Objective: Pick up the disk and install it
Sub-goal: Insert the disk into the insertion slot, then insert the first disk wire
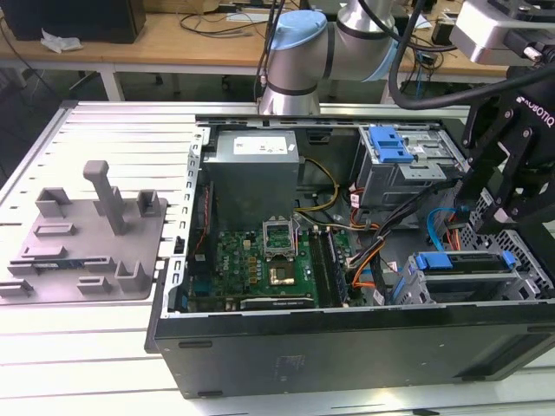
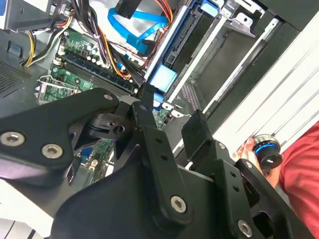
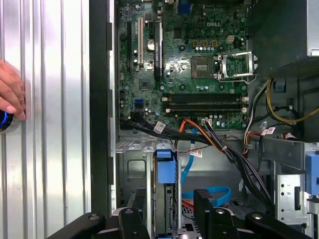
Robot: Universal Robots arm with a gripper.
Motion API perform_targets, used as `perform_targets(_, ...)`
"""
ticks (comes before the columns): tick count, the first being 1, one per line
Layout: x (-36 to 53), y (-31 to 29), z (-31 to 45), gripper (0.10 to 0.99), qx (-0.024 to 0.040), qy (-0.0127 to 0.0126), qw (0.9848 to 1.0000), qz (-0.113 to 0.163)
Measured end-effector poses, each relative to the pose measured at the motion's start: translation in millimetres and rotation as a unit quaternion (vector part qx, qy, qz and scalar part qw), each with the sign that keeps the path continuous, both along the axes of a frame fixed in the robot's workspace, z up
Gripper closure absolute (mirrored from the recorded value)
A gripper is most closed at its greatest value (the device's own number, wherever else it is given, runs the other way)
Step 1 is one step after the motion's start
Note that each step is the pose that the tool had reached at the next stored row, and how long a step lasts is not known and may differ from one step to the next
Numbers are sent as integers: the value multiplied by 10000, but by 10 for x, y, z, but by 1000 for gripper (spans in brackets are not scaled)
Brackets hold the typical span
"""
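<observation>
The disk (image 1: pixel 464 264) sits in the lower drive cage at the exterior view's right end of the open computer case, its blue bracket facing up. In the first wrist view the disk (image 3: pixel 166 172) stands edge-on in the cage slot. My black gripper (image 1: pixel 499 217) hangs just above that cage. Its two fingers are spread, one on each side of the disk, with a gap to it on both sides. The gripper (image 3: pixel 169 206) is open with nothing between its fingers. In the second wrist view the gripper (image 2: pixel 169 107) hovers over the blue bracket (image 2: pixel 162 77).
A grey plastic stand (image 1: pixel 95 234) with posts lies on the slatted table at the exterior view's left. A second blue bracket (image 1: pixel 388 143) tops the upper bay. Cables (image 3: pixel 219 144) run beside the cage. A person's hand (image 3: pixel 10 97) rests on a blue-lit knob (image 2: pixel 266 152).
</observation>
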State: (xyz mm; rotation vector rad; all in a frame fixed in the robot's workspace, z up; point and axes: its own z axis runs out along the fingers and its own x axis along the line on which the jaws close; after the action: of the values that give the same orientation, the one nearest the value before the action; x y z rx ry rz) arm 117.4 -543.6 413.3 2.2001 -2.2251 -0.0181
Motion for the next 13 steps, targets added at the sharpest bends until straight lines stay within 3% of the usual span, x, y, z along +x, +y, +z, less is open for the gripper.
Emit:
perform_targets(11,-9,0,0,580,0,0,10000,0)
perform_targets(13,-1,58,0,580,-176,8,9998,-1)
